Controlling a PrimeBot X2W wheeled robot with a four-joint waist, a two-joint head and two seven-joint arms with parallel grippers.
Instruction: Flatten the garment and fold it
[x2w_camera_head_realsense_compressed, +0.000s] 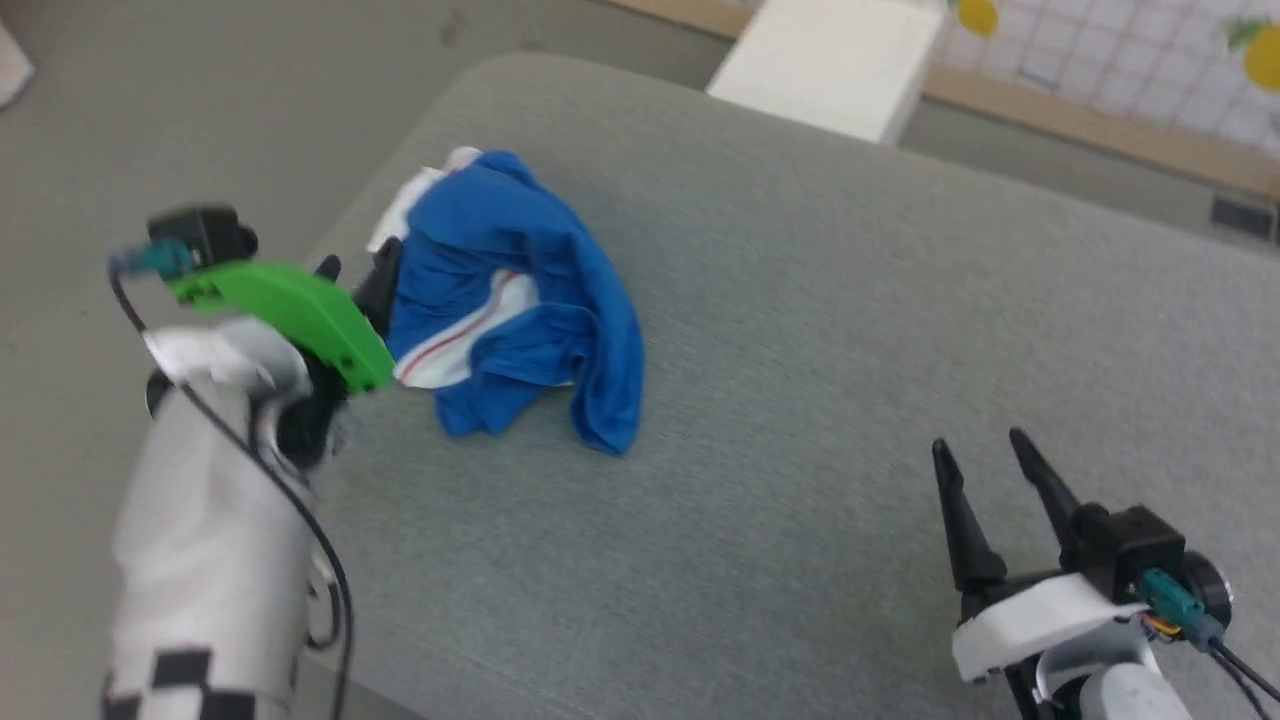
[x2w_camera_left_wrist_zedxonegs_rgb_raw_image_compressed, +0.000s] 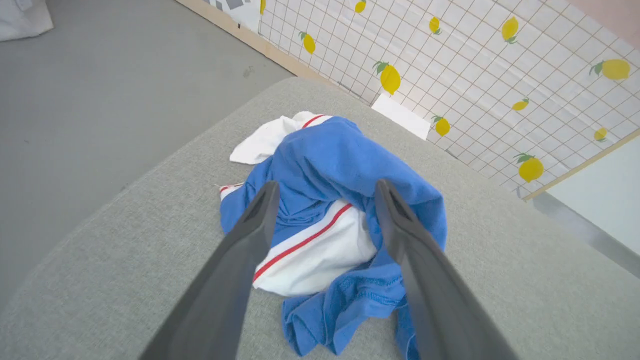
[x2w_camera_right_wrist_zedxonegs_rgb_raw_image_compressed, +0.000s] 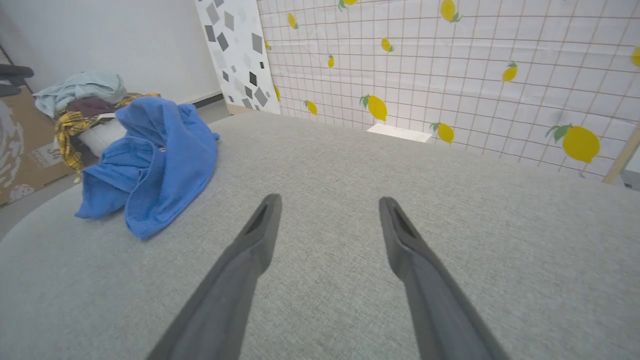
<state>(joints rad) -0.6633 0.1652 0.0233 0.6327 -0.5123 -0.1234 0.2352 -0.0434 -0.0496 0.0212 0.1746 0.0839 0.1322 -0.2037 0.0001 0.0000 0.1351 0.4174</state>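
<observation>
Crumpled blue jersey cloth, the garment (x2w_camera_head_realsense_compressed: 510, 290), is lying in a soft heap, white red-striped trim showing, near the left edge of the grey woven counter (x2w_camera_head_realsense_compressed: 800, 400). Left hand (x2w_camera_left_wrist_zedxonegs_rgb_raw_image_compressed: 326, 187) is hovering wide open just beside it, gripping nothing; right hand (x2w_camera_head_realsense_compressed: 978, 440) is hanging open over bare counter, well apart.

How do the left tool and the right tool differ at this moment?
The left tool hovers short of the crumpled garment, pointing towards it. The right tool hangs well away from the garment, over the grey cushion. The left tool sits on a green mount, while the right tool sits on a white mount. Both are open and hold nothing.
</observation>
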